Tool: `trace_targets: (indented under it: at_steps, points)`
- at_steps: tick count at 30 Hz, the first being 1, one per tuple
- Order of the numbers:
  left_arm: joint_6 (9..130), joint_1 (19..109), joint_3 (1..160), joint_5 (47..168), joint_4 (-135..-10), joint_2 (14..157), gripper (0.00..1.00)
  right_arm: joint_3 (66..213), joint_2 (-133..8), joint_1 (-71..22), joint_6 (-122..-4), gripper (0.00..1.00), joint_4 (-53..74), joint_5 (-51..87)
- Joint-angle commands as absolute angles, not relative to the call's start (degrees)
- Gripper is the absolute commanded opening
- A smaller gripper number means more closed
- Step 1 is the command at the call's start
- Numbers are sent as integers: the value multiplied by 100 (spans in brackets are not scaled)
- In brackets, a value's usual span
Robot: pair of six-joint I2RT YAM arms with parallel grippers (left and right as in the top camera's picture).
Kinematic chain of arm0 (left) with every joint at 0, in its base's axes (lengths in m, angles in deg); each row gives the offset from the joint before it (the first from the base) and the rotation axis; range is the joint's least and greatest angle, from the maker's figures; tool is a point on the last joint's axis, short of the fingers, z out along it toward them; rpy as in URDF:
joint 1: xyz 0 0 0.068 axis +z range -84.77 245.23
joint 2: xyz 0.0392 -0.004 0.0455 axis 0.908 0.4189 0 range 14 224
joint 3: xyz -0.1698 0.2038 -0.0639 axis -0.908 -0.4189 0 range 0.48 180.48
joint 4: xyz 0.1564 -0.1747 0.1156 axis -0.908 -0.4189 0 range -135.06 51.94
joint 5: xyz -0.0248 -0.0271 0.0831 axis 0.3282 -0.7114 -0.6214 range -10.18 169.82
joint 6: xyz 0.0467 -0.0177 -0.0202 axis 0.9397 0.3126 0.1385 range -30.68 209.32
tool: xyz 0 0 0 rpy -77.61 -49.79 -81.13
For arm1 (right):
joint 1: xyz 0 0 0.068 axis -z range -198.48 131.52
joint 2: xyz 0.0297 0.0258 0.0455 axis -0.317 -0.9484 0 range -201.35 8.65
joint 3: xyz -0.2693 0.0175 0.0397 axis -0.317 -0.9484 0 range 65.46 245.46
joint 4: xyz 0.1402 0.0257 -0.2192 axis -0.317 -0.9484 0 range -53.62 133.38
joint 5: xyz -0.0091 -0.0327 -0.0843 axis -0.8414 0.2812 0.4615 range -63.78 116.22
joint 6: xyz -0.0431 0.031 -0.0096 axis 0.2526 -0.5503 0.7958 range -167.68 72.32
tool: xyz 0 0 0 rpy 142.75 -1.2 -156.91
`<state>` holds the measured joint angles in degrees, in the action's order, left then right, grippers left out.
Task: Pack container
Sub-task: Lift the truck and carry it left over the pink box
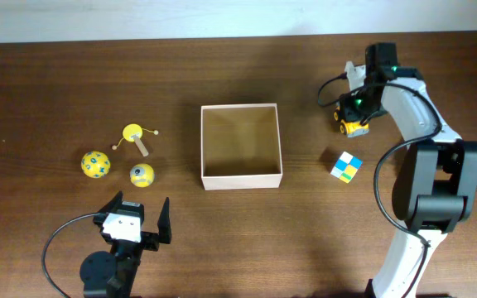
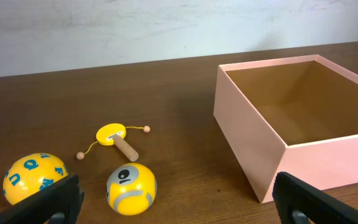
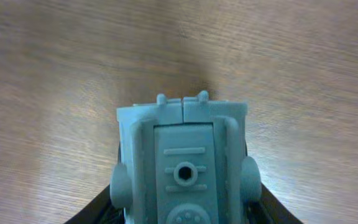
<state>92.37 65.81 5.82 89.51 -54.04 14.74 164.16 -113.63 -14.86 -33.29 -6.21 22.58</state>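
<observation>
Overhead, the box (image 1: 241, 177) is seen mid-table. The left gripper (image 1: 141, 209) is spread open and empty near the front edge, below two balls (image 1: 95, 164) and a rattle (image 1: 135, 135). The right gripper (image 1: 356, 112) is placed over a toy (image 1: 348, 126) right of the box, with a cube (image 1: 345, 166) nearby.

In the left wrist view, the box is seen ahead to the right.

In the right wrist view, the toy's grey underside is clamped between black fingers (image 3: 98, 211).

Five toys (image 1: 95, 164), one box (image 1: 243, 179)
</observation>
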Motion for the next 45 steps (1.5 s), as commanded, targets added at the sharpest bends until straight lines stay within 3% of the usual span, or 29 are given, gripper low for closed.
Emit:
trace_targets:
  at_steps: [1,10,17,31,45]
  points:
    - [9326,6614,549,9010,-5391,1430,99,17148,-11387,-1589,-3294,43,-920,2330]
    - [9329,6614,552,9010,-5391,1430,99,19001,-11387,-2280,-3316,43,-2479,1771]
    - [9326,6616,549,9010,-5391,1430,99,20048,-11387,-3206,-4077,38,-3414,1716]
    - [9329,6614,549,9010,-5391,1430,99,20149,-11387,-5095,-5191,39,-3348,2016]
    - [9326,6614,549,9010,-5391,1430,99,20127,-11647,-5377,-5921,39,-3383,2437]
